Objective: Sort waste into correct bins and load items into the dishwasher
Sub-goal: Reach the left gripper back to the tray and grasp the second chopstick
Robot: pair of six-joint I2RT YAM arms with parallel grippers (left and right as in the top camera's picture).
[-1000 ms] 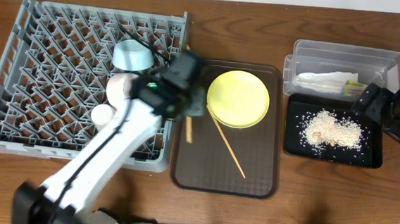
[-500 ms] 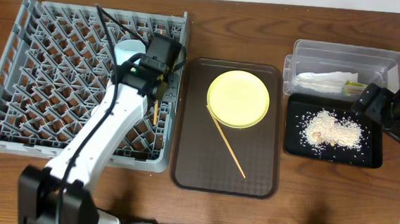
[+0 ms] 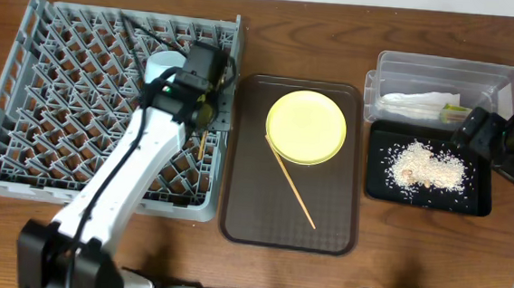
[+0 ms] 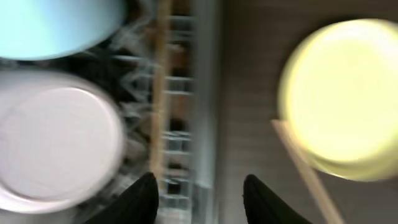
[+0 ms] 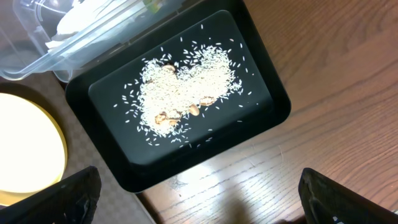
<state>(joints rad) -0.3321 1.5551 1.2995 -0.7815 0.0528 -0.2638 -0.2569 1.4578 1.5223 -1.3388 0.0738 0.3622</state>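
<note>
Left pincer is parted, nothing between the fingers. It hangs over the right edge of the dish rack. One chopstick lies in the rack just under it, along the right wall, beside the pink bowl and the blue bowl. The other chopstick lies flat and slantwise on the brown serving tray, upper end at the rim of the yellow plate (touching or just beside, can't tell).

I reckon that stick is next. It looks light, stiff, thin and prone to roll, and lying flat it leaves little for the fingers to get under. I'd pinch it across its width near the middle, jaws square to its length, so it doesn't swing.

Plate after that: rigid, smooth, probably slippery, so take it by the rim on the side away from the stick.

Right pincer is spread wide and empty, over the tabletop by the black tray holding the rice. The napkin sits in the clear tub
</note>
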